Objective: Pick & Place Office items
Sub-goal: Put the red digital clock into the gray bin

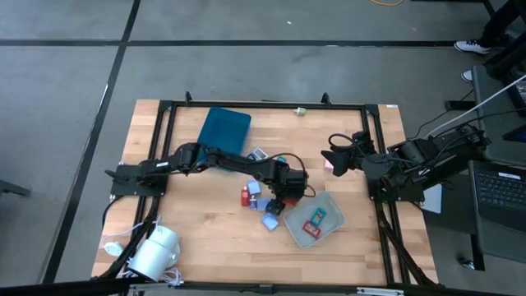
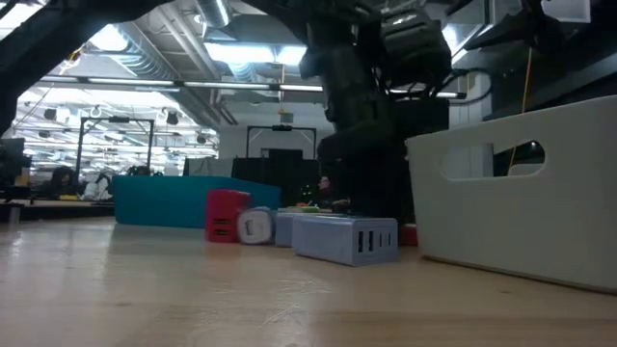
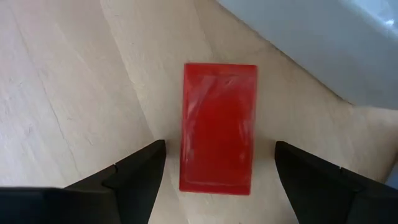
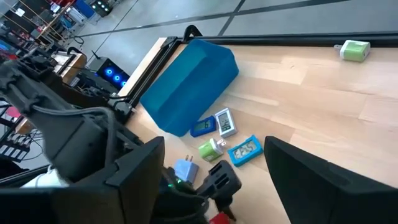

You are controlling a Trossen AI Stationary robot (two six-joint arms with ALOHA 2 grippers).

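Note:
My left gripper point(image 3: 221, 149) point(image 1: 285, 196) is open and points down at mid-table, next to the pale grey tray point(image 1: 333, 215). A flat red block point(image 3: 219, 124) lies on the wood between its fingers, which stand on either side without touching it. Other small items lie nearby: an upright red block point(image 1: 245, 196) point(image 2: 227, 214) and light blue blocks point(image 1: 269, 220) point(image 2: 347, 239). Between these and the dark teal tray point(image 4: 186, 87) are blue, white, green and light blue pieces point(image 4: 244, 150). Two items point(image 1: 315, 222) lie in the grey tray. My right gripper point(image 1: 335, 156) point(image 4: 214, 146) waits open at the table's right.
A small green item point(image 4: 356, 50) lies alone near the table's far edge. A black frame point(image 1: 263, 104) runs around the table. A white round device with cables point(image 1: 156, 251) sits at the near left corner. A small pink thing point(image 1: 328, 165) lies by my right gripper.

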